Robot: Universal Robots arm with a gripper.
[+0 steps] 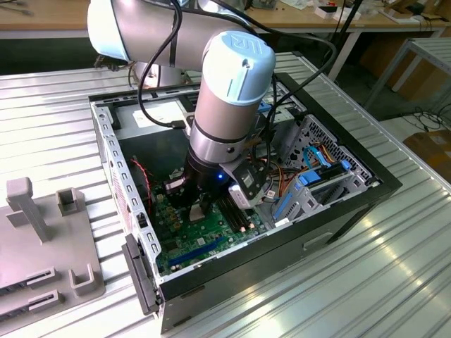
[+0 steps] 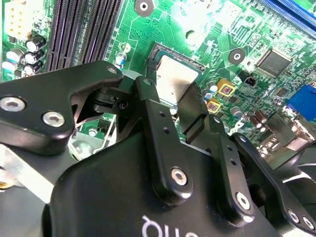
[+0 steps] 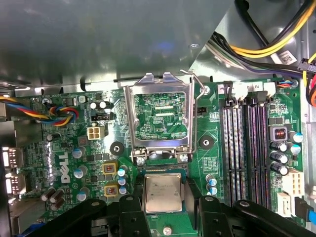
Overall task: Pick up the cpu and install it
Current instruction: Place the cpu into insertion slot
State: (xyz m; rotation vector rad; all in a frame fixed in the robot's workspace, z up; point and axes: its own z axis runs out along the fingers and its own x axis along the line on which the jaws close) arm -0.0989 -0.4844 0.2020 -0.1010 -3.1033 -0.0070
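Note:
The cpu [image 3: 163, 193], a small silver-grey square, lies flat in the dark socket frame on the green motherboard [image 3: 64, 138]. It shows as a bright plate [image 2: 174, 79] in the second wrist view too. My gripper [image 3: 165, 206] hangs low over it, one black finger [image 3: 131, 210] on each side against the plate's edges; it is closed on the cpu. In the second wrist view the gripper [image 2: 170, 96] straddles the plate. The socket's metal load plate [image 3: 158, 116] stands tipped up behind the cpu. From outside, the gripper [image 1: 201, 210] reaches down into the case.
The open computer case [image 1: 113, 162] rests on a ribbed metal table [image 1: 352, 282]. Black memory slots [image 3: 247, 148] run beside the socket. Bundled cables [image 3: 266, 39] and a blue-tabbed drive cage [image 1: 310, 186] crowd one end. A grey fixture [image 1: 42, 239] stands at the exterior view's left.

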